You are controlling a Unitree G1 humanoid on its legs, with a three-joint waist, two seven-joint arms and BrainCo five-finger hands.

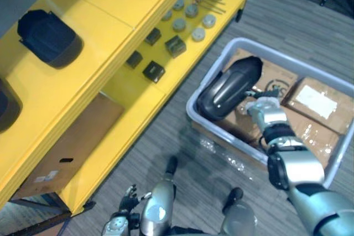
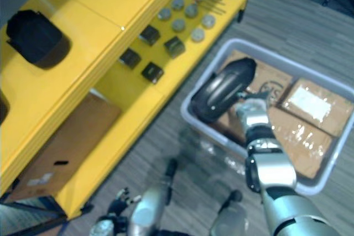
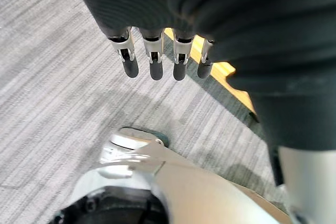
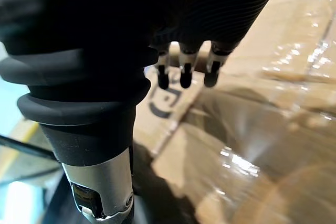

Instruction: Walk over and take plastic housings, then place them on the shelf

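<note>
Here, largest first. One yellow shelf [image 1: 110, 53], in tiers. One grey bin [image 1: 194, 113] on the floor just beside it. One flat cardboard sheet [image 1: 72, 147] on the lowest tier. Plastic housings [image 1: 229, 87], dark, four: one lying tilted in the bin, three on the top tier, two of those cut off at the view's edge. Wrapped cardboard boxes [image 2: 312, 100], at least three, lining the bin under the housing. Small black blocks [image 1: 153, 71], four, on the lower tier. Grey discs [image 1: 197, 33], six, beside the blocks.

Right hand [image 1: 264, 108]: in the bin just beside the housing, fingers [image 4: 182, 77] straight, side by side, clasping nothing. Left hand [image 1: 128, 196]: low over the floor, fingers [image 3: 152, 65] straight and slack.
</note>
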